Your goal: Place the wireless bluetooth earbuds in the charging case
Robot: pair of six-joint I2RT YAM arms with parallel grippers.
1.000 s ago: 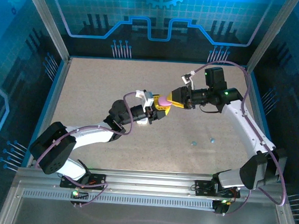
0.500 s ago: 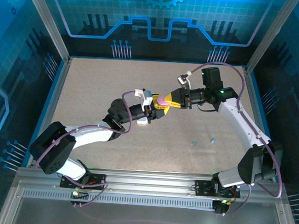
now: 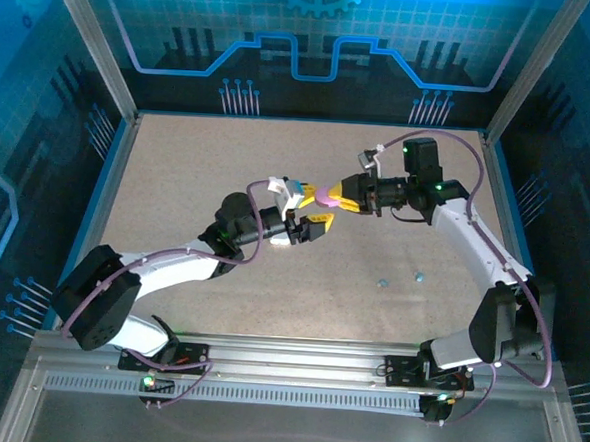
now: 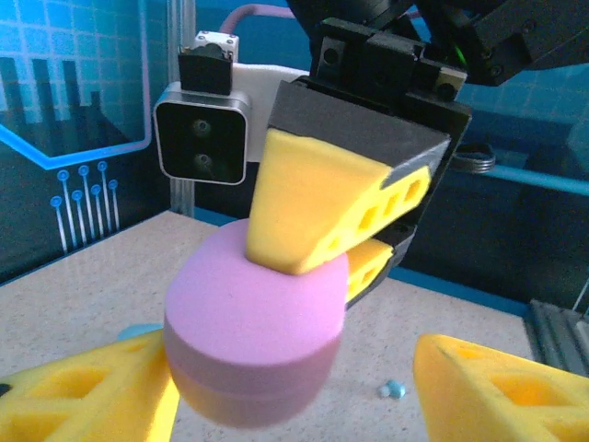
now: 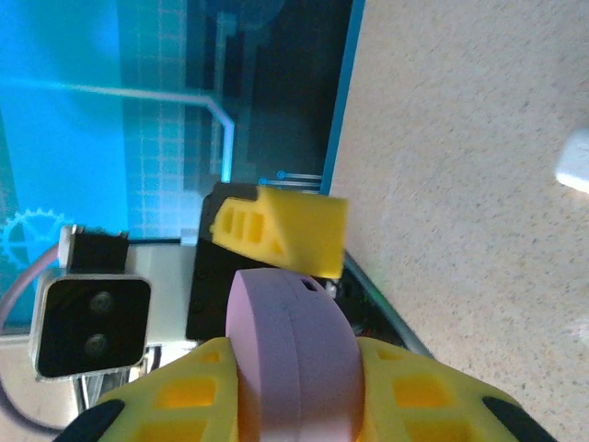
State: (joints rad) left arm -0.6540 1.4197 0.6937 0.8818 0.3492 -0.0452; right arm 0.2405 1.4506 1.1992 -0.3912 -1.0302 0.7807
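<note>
Top external view: right gripper [image 3: 335, 195], just right of frame centre, clenched on a pink charging case [image 3: 326, 195] held off the speckled table [image 3: 176, 194]. Left gripper [image 3: 313, 206], immediately left of and below the case, yellow fingers spread apart, released. Two teal earbuds [image 3: 381, 282] lie loose on the table at lower right of centre, near each other and well apart from both grippers. Left wrist view: pink charging case [image 4: 253, 350] at centre, lid shut, pinched at its upper edge by the right gripper's yellow fingers [image 4: 313, 203]. The left gripper's own fingers [image 4: 497, 391] stand wide at the lower corners, the right-hand one clear of the case. One teal earbud [image 4: 393, 389] on the table beyond, lower right. Right wrist view: case [image 5: 290, 359] seated edge-on between the gripper's own fingers [image 5: 175, 401] at the bottom. One finger of the left gripper [image 5: 281, 230] just above it. A blurred white object [image 5: 575, 157] at the right edge, kind not discernible.
</note>
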